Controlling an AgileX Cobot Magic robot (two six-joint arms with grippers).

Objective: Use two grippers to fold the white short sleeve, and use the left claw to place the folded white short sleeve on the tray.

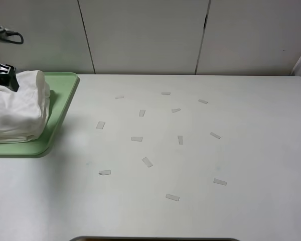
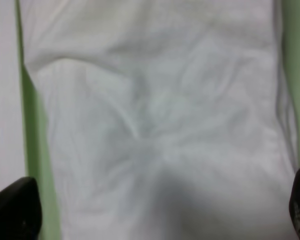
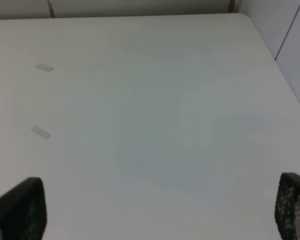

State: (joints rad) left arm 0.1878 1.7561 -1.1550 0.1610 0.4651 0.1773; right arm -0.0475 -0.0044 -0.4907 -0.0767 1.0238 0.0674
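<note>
A folded white shirt (image 1: 17, 108) lies bunched in a soft, wrinkled heap on a pale green tray (image 1: 65, 100) at the far left of a white table (image 1: 190, 150). Small paper strips (image 1: 137, 139) are scattered over the table to the right of the tray, well apart from it.

The left claw (image 1: 5, 75) hangs just above the far edge of the shirt. Its black tip and, above it, a grey part with a looped black cable show from the high camera. In its wrist view the shirt (image 2: 155, 125) fills nearly everything directly below the claw, with slivers of green tray (image 2: 40, 165) on either side. The two black fingertips (image 2: 15, 210) stand wide apart at the corners of that view with no cloth between them, so the claw is released.

The right claw (image 3: 155, 215) does not show from the high camera. Its wrist view shows it released too, fingers (image 3: 20, 210) spread, over bare table with nothing beneath it and two strips (image 3: 40, 131) ahead of it.

The shirt appears to be placed, so the step in hand looks like letting go and backing off. To do this well, the left claw should keep its fingers spread and rise straight up before moving sideways, so that no fingertip snags a loose fold and drags the heap open or off the tray. The near edge of the shirt sits close to the rim, so any tug toward the table risks spilling it.
</note>
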